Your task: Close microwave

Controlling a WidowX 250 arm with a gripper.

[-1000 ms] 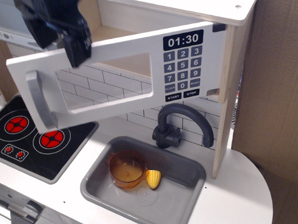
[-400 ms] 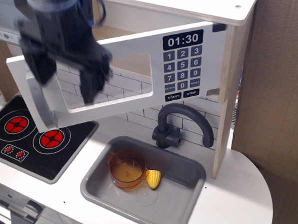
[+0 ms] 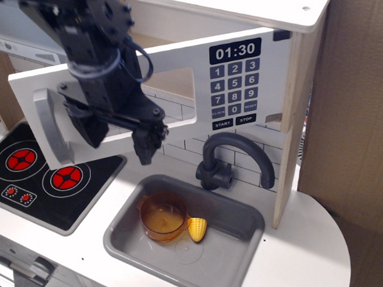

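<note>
A grey sink (image 3: 245,243) holds an amber cup (image 3: 162,218) touching yellow corn (image 3: 196,229); a black hob (image 3: 39,187) lies left.

One view is given, taken from above and in front of the bench (image 3: 326,252), angled down and close. The sink (image 3: 244,227) is centred low; the microwave (image 3: 240,83) above it is cut by the top edge.

Gripper (image 3: 117,141) hides part of microwave (image 3: 239,70) door window; arm cut off at top edge
</note>
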